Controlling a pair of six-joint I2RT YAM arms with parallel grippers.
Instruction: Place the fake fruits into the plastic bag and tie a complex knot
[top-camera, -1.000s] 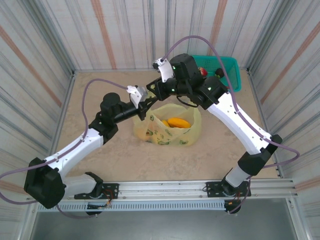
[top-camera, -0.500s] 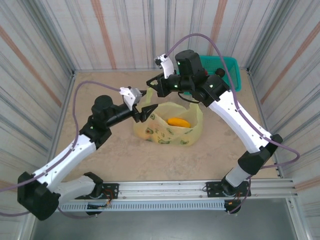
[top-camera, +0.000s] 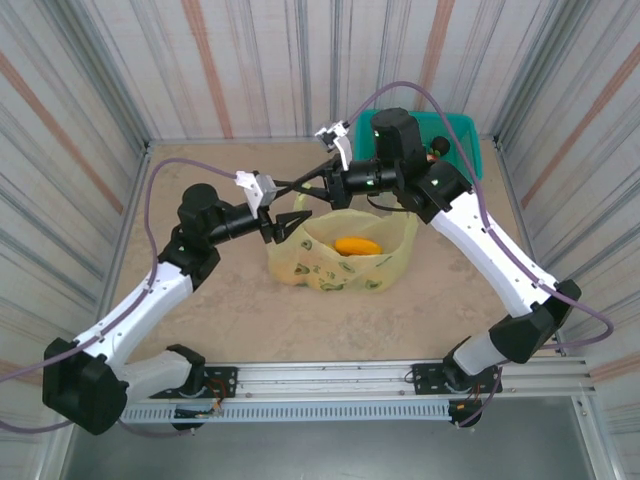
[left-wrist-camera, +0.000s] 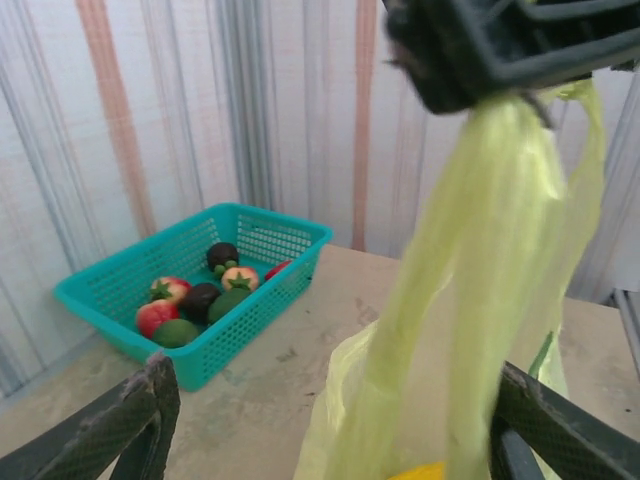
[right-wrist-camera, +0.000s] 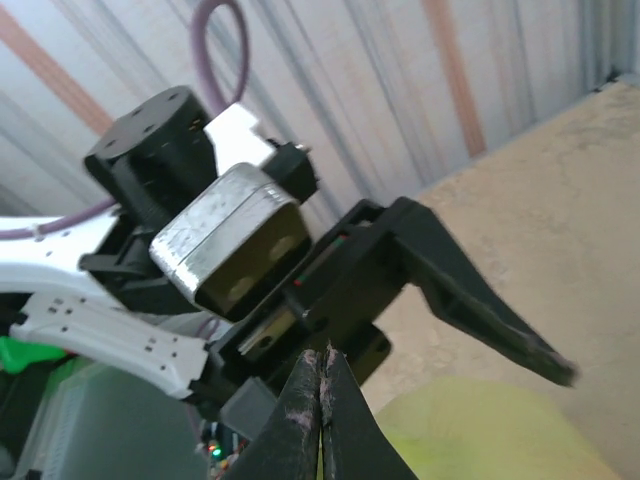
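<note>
Left of centre in the top view, the left gripper (top-camera: 278, 225) stands wide, its jaws either side of the hanging handle strip (left-wrist-camera: 480, 250), apparently ready to take it for the knot. The plastic bag (top-camera: 320, 265) sits mid-tabletop (top-camera: 240, 320) with one orange fruit (top-camera: 357, 245) inside. Just above it, the right gripper (right-wrist-camera: 322, 370) is pinched closed on that strip, holding it up and taut. At upper right, more fake fruits (left-wrist-camera: 200, 298) lie in the teal basket (top-camera: 460, 135), not yet bagged.
</note>
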